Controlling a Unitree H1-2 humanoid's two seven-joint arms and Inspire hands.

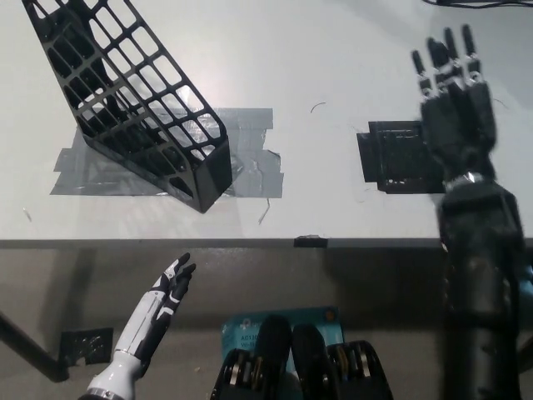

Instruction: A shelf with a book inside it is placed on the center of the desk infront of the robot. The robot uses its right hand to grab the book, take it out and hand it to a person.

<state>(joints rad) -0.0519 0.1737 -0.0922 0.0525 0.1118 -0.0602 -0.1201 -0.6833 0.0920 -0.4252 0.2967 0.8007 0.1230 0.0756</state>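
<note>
With no book in view, its handling could not be judged; the right hand (454, 104) hovered open and empty over the right side of the desk.

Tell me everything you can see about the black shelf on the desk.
The black shelf is a slanted file holder with open grid walls, apparently plastic. It stands upright on the white desk, left of centre, on strips of grey tape. Its tall end is at the upper left of the picture, and its low front corner points toward the desk's near edge. No book shows inside it. Neither hand touches it.
</note>
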